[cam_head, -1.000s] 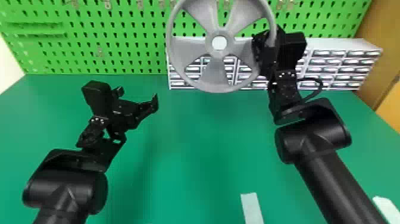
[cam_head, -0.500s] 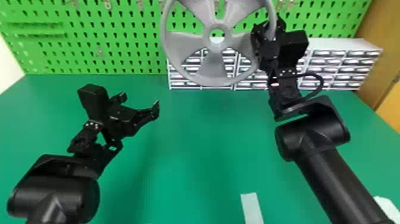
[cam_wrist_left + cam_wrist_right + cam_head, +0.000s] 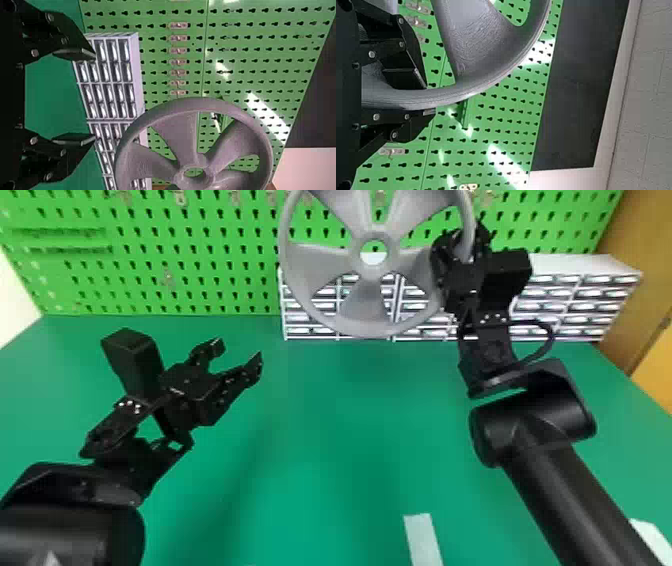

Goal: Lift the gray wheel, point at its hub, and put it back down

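Gray wheel [image 3: 364, 304] | right gripper [image 3: 461, 249]: clamped on its rim | left gripper [image 3: 240, 349]: open, apart from it | left forearm [image 3: 65, 495]: farther toward bench's [image 3: 320, 425] left edge than before | wheel: aloft, before drawers [image 3: 565, 307] at far edge

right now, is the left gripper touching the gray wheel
Apart. In the head view, green table and pegboard show between the left gripper and the gray wheel.

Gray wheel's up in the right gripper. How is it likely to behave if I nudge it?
The gray wheel is probably stiff: its rim looks round and unbent. Gripped only at one side of that rim by the right gripper, it may pivot if pushed. Stood on its round edge, it would likely roll or tip.
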You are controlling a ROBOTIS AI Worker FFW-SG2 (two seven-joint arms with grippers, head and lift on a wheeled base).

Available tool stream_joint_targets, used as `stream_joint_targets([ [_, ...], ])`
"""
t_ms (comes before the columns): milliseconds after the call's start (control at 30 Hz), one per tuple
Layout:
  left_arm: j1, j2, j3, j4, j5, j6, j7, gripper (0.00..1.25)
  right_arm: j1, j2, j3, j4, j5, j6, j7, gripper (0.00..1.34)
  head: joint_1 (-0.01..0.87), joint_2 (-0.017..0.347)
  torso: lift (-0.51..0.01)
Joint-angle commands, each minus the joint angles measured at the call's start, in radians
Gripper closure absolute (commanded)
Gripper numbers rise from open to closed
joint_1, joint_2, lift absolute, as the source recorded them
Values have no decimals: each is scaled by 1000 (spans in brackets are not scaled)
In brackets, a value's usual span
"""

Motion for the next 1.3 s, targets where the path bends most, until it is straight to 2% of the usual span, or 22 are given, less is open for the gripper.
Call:
stream_joint_targets([
  [0, 23, 0, 1, -37, -2, 12, 9, 1007, 2, -5, 0, -4, -3, -1, -1, 1326, 692, 48, -88],
  [67, 27, 0, -2, -45, 1, 21, 19, 1223, 2, -7, 1, -6, -8, -1, 0, 1326, 692, 48, -88],
  [433, 29, 3, -20, -48, 75, 29, 19, 1225, -3, -11, 9, -6, -13, -1, 0, 1326, 692, 48, -88],
  [933, 21, 21, -45, -83, 50, 56, 38, 1225, -11, -14, 14, -6, -10, 10, 0, 1326, 692, 48, -88],
  [1267, -37, 38, -140, -89, 61, 86, 89, 1225, -18, -4, 23, 2, 21, 19, -1, 1326, 692, 48, -88],
])
